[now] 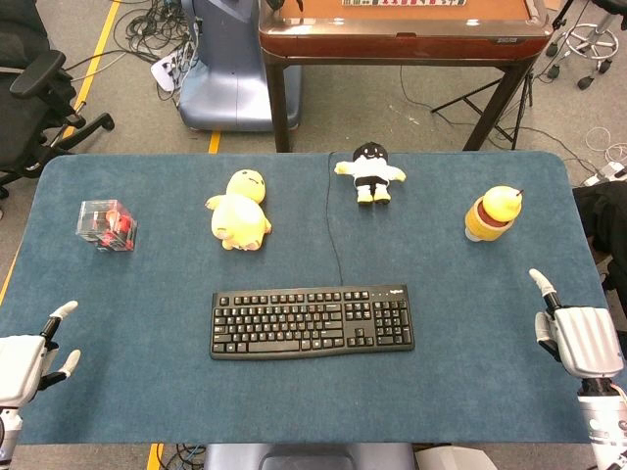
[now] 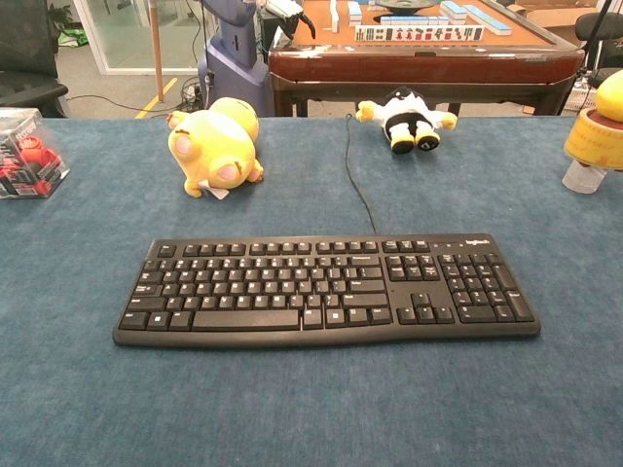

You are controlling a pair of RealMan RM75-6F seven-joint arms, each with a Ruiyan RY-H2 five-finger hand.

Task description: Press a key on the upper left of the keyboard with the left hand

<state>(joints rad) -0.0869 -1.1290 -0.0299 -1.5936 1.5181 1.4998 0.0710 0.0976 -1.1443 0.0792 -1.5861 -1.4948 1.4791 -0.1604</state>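
Note:
A black keyboard (image 1: 312,321) lies on the blue table mat near the front middle; the chest view shows the same keyboard (image 2: 326,288) with its cable running back. My left hand (image 1: 29,357) hovers at the front left corner of the table, fingers apart, holding nothing, well left of the keyboard. My right hand (image 1: 576,333) sits at the front right edge, fingers apart and empty. Neither hand appears in the chest view.
A yellow plush (image 1: 239,211) lies behind the keyboard's left half. A black-and-white plush (image 1: 369,173) sits at the back middle, a yellow toy on a cup (image 1: 491,213) at the back right, and a clear box with red items (image 1: 107,224) at the left.

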